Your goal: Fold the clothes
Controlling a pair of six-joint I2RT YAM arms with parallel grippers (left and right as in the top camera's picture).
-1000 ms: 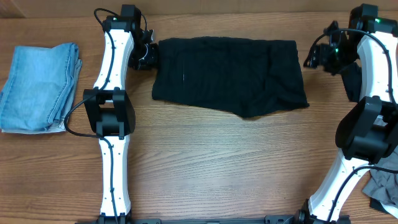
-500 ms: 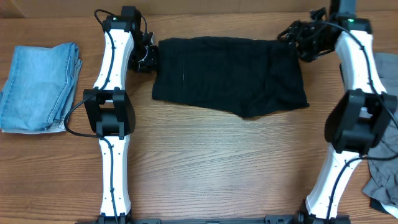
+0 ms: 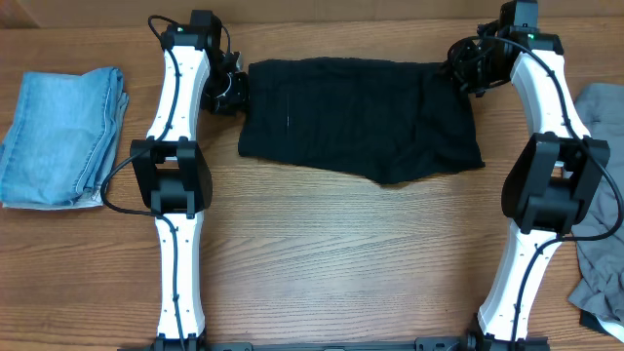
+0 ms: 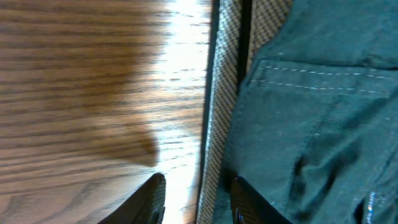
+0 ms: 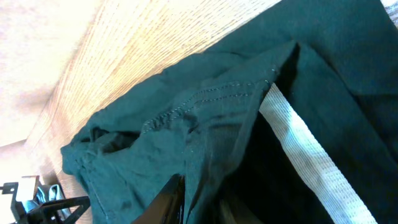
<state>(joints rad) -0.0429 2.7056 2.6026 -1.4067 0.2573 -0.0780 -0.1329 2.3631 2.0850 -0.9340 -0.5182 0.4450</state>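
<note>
The black shorts (image 3: 361, 117) lay flat between the two grippers. The right gripper (image 5: 199, 202) was closing on the corner fabric at its fingertips. The pale waistband (image 4: 221, 93) passed between the fingers of the left gripper (image 4: 198, 202); whether it was gripped, I could not tell.

A wooden table (image 3: 341, 253) with grain running side to side fills the overhead view. Light glares white off the table's wood (image 4: 186, 93) in the left wrist view.
</note>
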